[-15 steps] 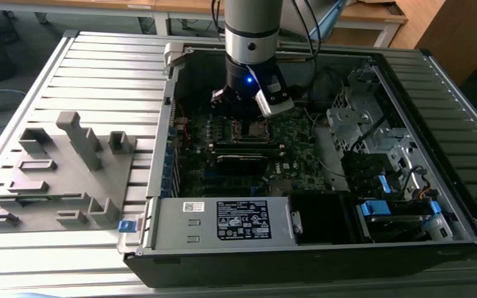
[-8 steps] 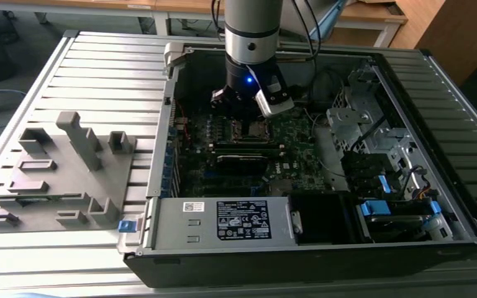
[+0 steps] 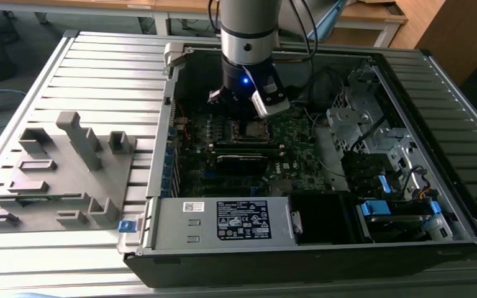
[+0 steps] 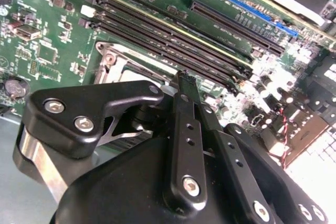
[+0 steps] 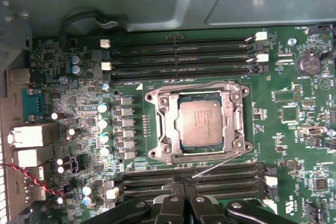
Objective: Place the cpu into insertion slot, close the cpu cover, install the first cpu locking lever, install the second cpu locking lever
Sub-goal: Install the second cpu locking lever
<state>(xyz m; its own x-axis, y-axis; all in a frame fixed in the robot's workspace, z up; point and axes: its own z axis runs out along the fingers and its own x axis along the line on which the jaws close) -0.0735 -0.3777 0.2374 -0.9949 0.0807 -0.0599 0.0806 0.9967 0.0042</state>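
Hovering over the open computer case (image 3: pixel 437 93), the gripper (image 5: pixel 181 203) is hanging just above the green board (image 5: pixel 294 145), between the socket and the nearer row of long black memory slots (image 5: pixel 210 179). In the first wrist view its black fingertips (image 5: pixel 169 201) are sitting pressed together with nothing between them.

The chip (image 5: pixel 202 123) is already lying flat in the socket (image 5: pixel 160 153), its dull grey top facing up. The metal cover (image 5: pixel 237 109) is lying down around it, framing the chip through its square opening. One thin wire lever (image 5: pixel 218 165) is sticking out at a slant toward the memory slots, looking unlatched; a second wire (image 5: pixel 197 85) is running along the far edge of the frame, and whether it is hooked I cannot tell.

The chip is likely light, stiff and fragile, best touched only at its edges. The levers look springy and thin, so the free end is the sensible place to push.

The case is holding the board, a power unit (image 3: pixel 222 220) and drive bays (image 3: pixel 371 130). A grey parts tray (image 3: pixel 56 174) is sitting beside it.
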